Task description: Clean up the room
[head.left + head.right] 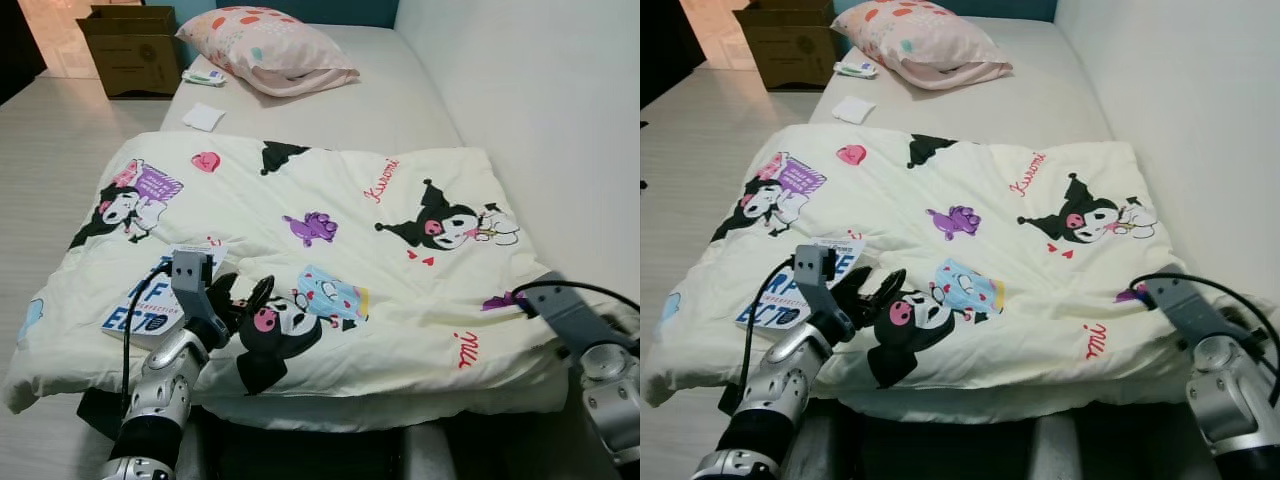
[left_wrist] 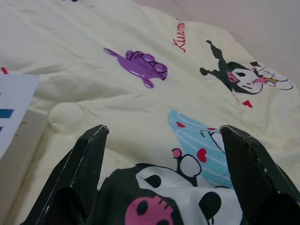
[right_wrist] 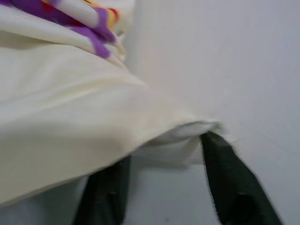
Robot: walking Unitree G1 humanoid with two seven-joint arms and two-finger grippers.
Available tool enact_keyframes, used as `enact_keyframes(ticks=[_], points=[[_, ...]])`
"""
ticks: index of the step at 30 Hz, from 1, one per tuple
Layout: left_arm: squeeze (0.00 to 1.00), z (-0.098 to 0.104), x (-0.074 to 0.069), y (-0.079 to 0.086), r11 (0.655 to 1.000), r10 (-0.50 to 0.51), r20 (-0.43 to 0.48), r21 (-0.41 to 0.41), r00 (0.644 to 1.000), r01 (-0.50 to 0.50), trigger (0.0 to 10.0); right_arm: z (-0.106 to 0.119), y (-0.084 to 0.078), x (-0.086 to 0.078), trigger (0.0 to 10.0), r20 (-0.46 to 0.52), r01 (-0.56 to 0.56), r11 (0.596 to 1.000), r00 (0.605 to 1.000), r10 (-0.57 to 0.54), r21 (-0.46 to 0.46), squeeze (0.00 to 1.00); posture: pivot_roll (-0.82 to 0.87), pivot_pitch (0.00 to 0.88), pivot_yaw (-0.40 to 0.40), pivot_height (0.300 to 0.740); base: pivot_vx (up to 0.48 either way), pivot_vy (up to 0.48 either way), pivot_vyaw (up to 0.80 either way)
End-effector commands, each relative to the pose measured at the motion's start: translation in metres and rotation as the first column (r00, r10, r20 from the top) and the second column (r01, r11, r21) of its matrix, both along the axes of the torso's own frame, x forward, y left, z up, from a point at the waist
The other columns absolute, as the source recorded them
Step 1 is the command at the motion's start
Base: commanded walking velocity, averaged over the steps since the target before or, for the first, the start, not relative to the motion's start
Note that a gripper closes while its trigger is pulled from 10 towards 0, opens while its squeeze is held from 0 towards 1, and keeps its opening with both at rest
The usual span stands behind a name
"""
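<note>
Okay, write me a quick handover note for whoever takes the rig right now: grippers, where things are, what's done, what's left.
Left gripper: open, fingers either side of a raised fold of the duvet near its front edge.
Right gripper: open, at the duvet's front right corner by the wall, cloth between its fingers.
Duvet lies spread over the bed but wrinkled; a booklet sits on it beside the left arm.
Pillow is at the head; a white cloth and a small tube lie on the mattress; a cardboard box stands on the floor.
Left: grip, straighten the duvet, clear loose items.

Cream cartoon-printed quilt (image 1: pixel 330 230), pink spotted pillow (image 1: pixel 265 45).
</note>
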State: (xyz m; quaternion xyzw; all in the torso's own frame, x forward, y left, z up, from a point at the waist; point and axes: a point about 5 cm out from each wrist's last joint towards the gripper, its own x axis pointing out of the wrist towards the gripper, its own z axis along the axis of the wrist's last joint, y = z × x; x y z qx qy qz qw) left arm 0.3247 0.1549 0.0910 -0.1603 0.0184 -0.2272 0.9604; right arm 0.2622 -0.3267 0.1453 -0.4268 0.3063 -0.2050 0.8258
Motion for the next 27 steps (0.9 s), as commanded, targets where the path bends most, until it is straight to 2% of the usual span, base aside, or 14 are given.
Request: enact_keyframes(ticks=[1, 8, 13, 15, 16, 18, 19, 20, 22, 23, 24, 25, 26, 27], points=[[0.00, -0.002, -0.001, -0.004, 1.000, -0.013, 0.003, -0.008, 1.000, 0.013, 10.0, -0.001, -0.006, -0.007, 10.0, -0.035, 0.054, 0.998, 0.998, -0.055, -0.022, 1.00, 0.03, 0.089, -0.036, 0.472, 0.000, 0.000, 0.00], [0.00, -0.003, -0.002, -0.005, 1.000, -0.011, 0.002, -0.010, 1.000, 0.011, 10.0, 0.000, -0.016, -0.021, 10.0, -0.157, 0.087, 0.995, 0.983, -0.095, -0.052, 1.00, 0.03, 0.091, -0.037, 0.472, 0.000, 0.000, 0.00], [0.00, -0.003, -0.001, -0.006, 1.000, -0.013, 0.003, -0.010, 1.000, 0.013, 10.0, 0.014, -0.016, -0.021, 10.0, -0.154, 0.078, 0.995, 0.984, -0.086, -0.060, 1.00, 0.03, 0.092, -0.036, 0.472, 0.000, 0.000, 0.00], [0.00, -0.003, -0.001, -0.007, 1.000, -0.016, 0.004, -0.011, 1.000, 0.016, 10.0, 0.036, -0.013, -0.017, 10.0, -0.102, 0.052, 0.997, 0.993, -0.058, -0.061, 1.00, 0.03, 0.089, -0.038, 0.472, 0.000, 0.000, 0.00], [0.00, -0.003, -0.001, -0.007, 1.000, -0.016, 0.004, -0.011, 1.000, 0.016, 10.0, 0.036, -0.013, -0.017, 10.0, -0.102, 0.052, 0.997, 0.993, -0.058, -0.061, 1.00, 0.03, 0.089, -0.038, 0.472, 0.000, 0.000, 0.00], [0.00, -0.003, 0.000, -0.008, 1.000, -0.019, 0.004, -0.012, 1.000, 0.019, 10.0, 0.060, -0.008, -0.009, 10.0, -0.005, 0.016, 0.999, 1.000, -0.016, -0.029, 1.00, 0.03, 0.081, -0.044, 0.472, 0.000, 0.000, 0.00], [0.00, -0.003, 0.001, -0.009, 1.000, -0.019, 0.004, -0.012, 1.000, 0.019, 10.0, 0.066, -0.004, -0.007, 10.0, 0.023, -0.007, 1.000, 1.000, 0.006, 0.022, 1.00, 0.03, 0.080, -0.044, 0.472, 0.000, 0.000, 0.00], [0.00, -0.003, 0.001, -0.009, 1.000, -0.019, 0.004, -0.013, 1.000, 0.019, 10.0, 0.069, 0.000, -0.005, 10.0, 0.040, -0.040, 0.996, 0.999, 0.037, 0.076, 1.00, 0.02, 0.075, -0.044, 0.472, 0.000, 0.000, 0.00], [0.00, -0.002, 0.002, -0.009, 1.000, -0.019, 0.004, -0.014, 1.000, 0.019, 10.0, 0.070, 0.003, -0.004, 10.0, 0.045, -0.061, 0.992, 0.997, 0.057, 0.110, 1.00, 0.02, 0.075, -0.044, 0.472, 0.000, 0.000, 0.00], [0.00, -0.002, 0.002, -0.010, 1.000, -0.020, 0.005, -0.014, 1.000, 0.020, 10.0, 0.073, 0.009, -0.005, 10.0, 0.047, -0.118, 0.978, 0.993, 0.111, 0.172, 1.00, 0.03, 0.072, -0.046, 0.472, 0.000, 0.000, 0.00], [0.00, -0.002, 0.002, -0.010, 1.000, -0.020, 0.005, -0.014, 1.000, 0.020, 10.0, 0.073, 0.009, -0.005, 10.0, 0.047, -0.118, 0.978, 0.993, 0.111, 0.172, 1.00, 0.03, 0.072, -0.046, 0.472, 0.000, 0.000, 0.00], [0.00, -0.002, 0.003, -0.011, 1.000, -0.022, 0.007, -0.016, 1.000, 0.022, 10.0, 0.078, 0.021, -0.013, 10.0, 0.014, -0.260, 0.920, 0.963, 0.267, 0.294, 0.70, 0.02, 0.065, -0.043, 0.472, 0.000, 0.000, 0.00], [0.00, -0.001, 0.003, -0.011, 1.000, -0.022, 0.007, -0.017, 1.000, 0.022, 10.0, 0.080, 0.024, -0.017, 10.0, -0.003, -0.301, 0.896, 0.947, 0.320, 0.327, 0.70, 0.02, 0.065, -0.044, 0.472, 0.000, 0.000, 0.00], [0.00, -0.001, 0.003, -0.011, 1.000, -0.022, 0.007, -0.017, 1.000, 0.022, 10.0, 0.080, 0.024, -0.017, 10.0, -0.003, -0.301, 0.896, 0.947, 0.320, 0.327, 0.70, 0.02, 0.065, -0.044, 0.472, 0.000, 0.000, 0.00]])
